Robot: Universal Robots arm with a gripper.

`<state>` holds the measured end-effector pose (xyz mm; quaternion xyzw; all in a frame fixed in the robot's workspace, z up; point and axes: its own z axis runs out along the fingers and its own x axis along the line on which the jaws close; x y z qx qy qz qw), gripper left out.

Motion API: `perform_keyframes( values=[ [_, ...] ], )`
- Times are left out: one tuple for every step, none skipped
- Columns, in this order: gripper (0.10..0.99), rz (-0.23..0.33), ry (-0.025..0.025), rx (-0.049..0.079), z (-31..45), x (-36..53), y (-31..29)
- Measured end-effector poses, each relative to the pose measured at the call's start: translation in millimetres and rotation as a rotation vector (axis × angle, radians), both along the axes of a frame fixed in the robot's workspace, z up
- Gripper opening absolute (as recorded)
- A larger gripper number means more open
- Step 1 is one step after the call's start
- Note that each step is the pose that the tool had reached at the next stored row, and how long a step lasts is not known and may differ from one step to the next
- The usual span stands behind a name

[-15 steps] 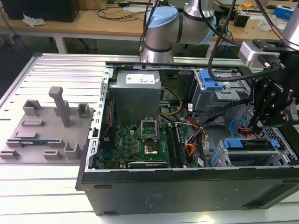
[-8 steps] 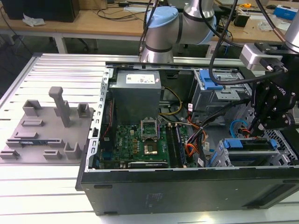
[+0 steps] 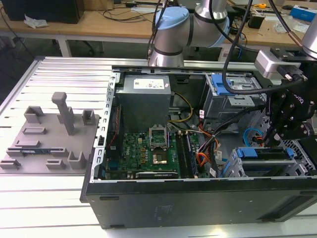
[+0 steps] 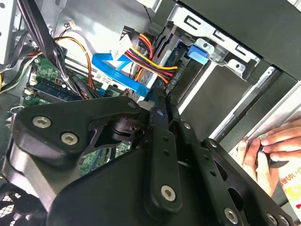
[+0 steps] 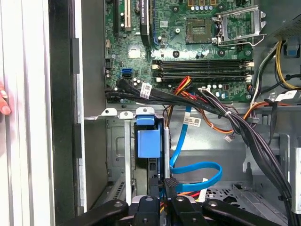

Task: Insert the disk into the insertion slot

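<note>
The disk point(image 3: 262, 152) lies in the insertion slot point(image 3: 238, 171), a grey metal bay at the case's front corner on the exterior view's right. Its bright blue carrier handle point(image 5: 147, 141) sticks out of the bay's mouth and shows in both wrist views point(image 4: 197, 52). My gripper point(image 3: 275, 139) hangs just above and behind the handle end. Its black fingers point(image 4: 162, 106) are nearly closed, most likely held slightly apart by something between them. Their tips stop a little short of the handle, beside a blue data cable point(image 5: 197, 176) and red-yellow power wires point(image 4: 150, 66).
The open computer case holds a green motherboard point(image 3: 148, 151), a grey power supply point(image 3: 143, 101) and a larger silver cage with a blue latch point(image 3: 233, 84). A thick black cable bundle point(image 5: 225, 115) crosses near the bay. A person's hand point(image 4: 268, 150) rests outside the case wall. A grey fixture tray point(image 3: 49, 134) sits apart.
</note>
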<state>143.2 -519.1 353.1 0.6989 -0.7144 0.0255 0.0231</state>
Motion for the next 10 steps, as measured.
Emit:
perform_keyframes(
  values=[
    [0.161, 0.000, 0.0000, 0.000, 0.0, 0.0, 0.0],
    [0.161, 0.000, 0.0000, 0.000, 0.0, 0.0, 0.0],
    [0.161, 0.000, 0.0000, 0.000, 0.0, 0.0, -0.1],
    [0.161, 0.000, 0.0000, 0.000, 0.0, 0.0, -0.1],
    [0.161, -0.001, 0.0000, 0.000, -0.1, 0.1, -0.3],
    [0.161, -0.001, 0.0000, 0.000, -0.2, 0.5, -0.6],
    [0.161, -0.002, 0.0000, 0.000, -0.3, 0.7, -1.2],
    [0.161, -0.003, 0.0000, 0.000, -0.6, 0.7, -1.5],
    [0.161, -0.002, 0.0001, 0.000, -0.6, 0.8, -1.8],
    [0.161, -0.002, 0.0000, 0.000, -0.9, 0.8, -2.3]
  ],
)
